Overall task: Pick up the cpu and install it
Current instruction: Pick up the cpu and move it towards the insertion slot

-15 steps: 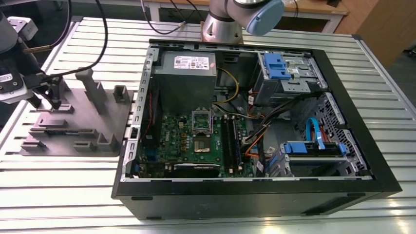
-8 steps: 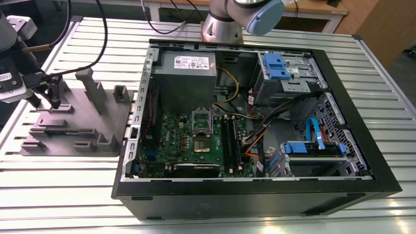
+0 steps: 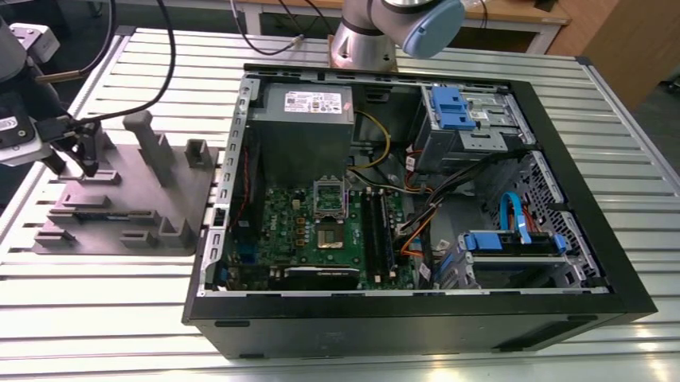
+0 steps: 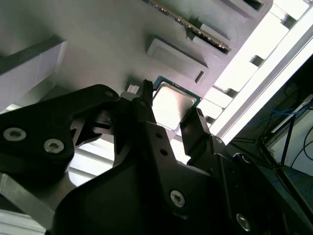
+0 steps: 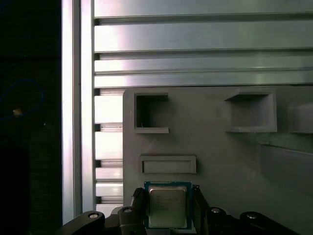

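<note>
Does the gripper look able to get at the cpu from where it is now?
Likely yes: the gripper sits right at the cpu on the grey plate, and nothing covers the chip or stands between them.

small flat square cpu [image 5: 167, 206] [image 4: 172, 104], silvery-grey metal top with a thin dark greenish rim; top catches the light in both wrist views; lies flat (metal side up) on a pale grey plastic plate [image 5: 220, 156]; sits close to the plate's edge, just beside a low oblong raised block [image 5: 167, 164]; sides run parallel to that block, no tilt visible
</note>
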